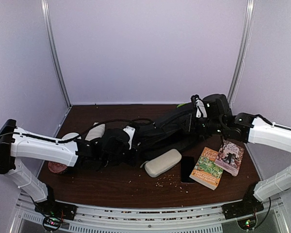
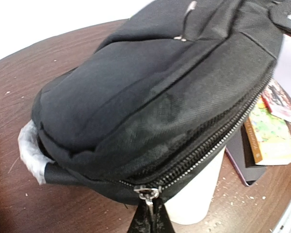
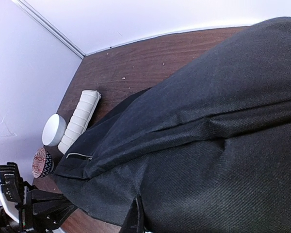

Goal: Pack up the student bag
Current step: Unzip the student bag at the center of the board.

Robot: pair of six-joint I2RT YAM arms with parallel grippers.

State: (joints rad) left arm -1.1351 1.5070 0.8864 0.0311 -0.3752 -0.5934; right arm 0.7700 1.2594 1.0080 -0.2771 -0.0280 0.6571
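Soft, even light fills the room, tinting the walls (image 1: 145, 48) behind the student bag (image 1: 167, 130) lilac. From above the bag is a near-featureless dark mass. Up close its weave is crisp, its far end blurs, and the backdrop beyond it blows out white.

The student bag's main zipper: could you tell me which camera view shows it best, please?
The left wrist view: the zipper runs clearly along the student bag, teeth visible. From the top external view the bag is a dark mass; the right wrist view shows mostly fabric.
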